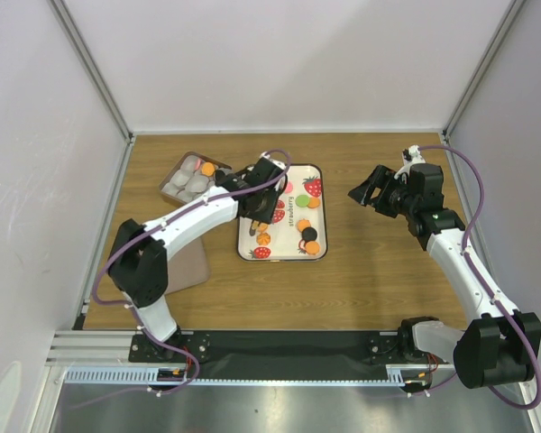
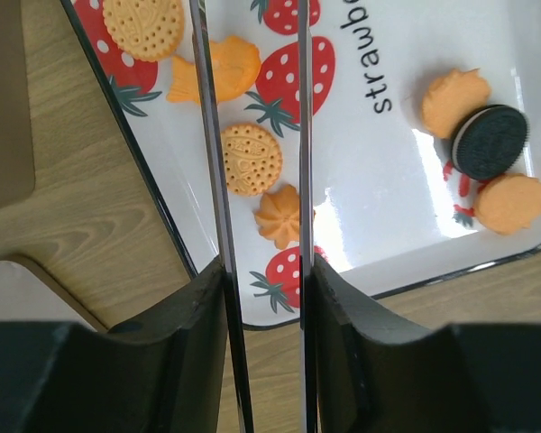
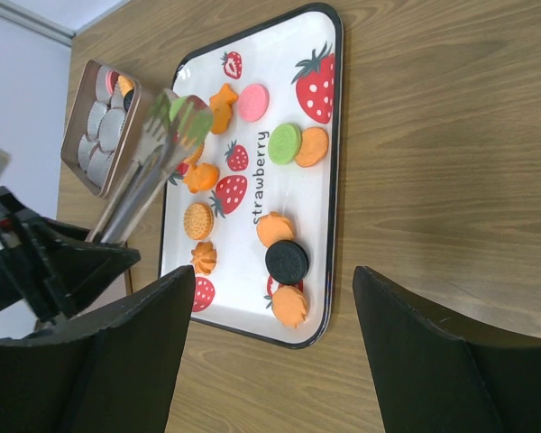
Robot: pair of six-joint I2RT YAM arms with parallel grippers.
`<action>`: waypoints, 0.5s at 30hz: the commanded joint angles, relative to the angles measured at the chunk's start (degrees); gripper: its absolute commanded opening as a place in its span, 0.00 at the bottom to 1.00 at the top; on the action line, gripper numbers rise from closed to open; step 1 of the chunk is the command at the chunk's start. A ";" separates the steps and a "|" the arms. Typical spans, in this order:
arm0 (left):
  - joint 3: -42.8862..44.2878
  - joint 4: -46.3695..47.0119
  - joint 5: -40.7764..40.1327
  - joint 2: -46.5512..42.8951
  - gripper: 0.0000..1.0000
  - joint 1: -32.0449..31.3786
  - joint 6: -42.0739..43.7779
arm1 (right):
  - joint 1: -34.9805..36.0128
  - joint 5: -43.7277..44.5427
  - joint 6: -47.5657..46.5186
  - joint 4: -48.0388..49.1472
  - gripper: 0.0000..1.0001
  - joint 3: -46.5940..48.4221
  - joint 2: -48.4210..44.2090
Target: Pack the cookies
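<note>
White walls (image 1: 288,63) enclose the wooden table (image 1: 370,280), its tray (image 1: 284,244) holding cookies (image 1: 311,246).

One black cookie (image 3: 287,262) on one tray (image 3: 316,207)

Wooden surface (image 1: 379,271), light-brown grain. Strawberry-print tray (image 1: 284,242) lies flat on it, near centre. Brown box (image 1: 169,178) lined with paper cups sits just off the tray's far-left corner. Flat brown panel (image 1: 189,266) lies left of the tray's near end, partly hidden.
</note>
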 commanded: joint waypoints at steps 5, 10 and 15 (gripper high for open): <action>1.87 0.63 1.19 -8.16 0.41 3.88 -0.01 | 0.09 0.13 -0.96 0.76 0.77 1.58 -1.35; -1.03 0.80 0.76 -13.08 0.41 10.82 -0.80 | 0.18 -0.31 -0.70 1.03 0.77 1.50 -1.27; -5.76 2.12 0.66 -15.63 0.41 20.99 -1.15 | 0.18 -0.84 -0.43 1.29 0.77 1.41 -1.27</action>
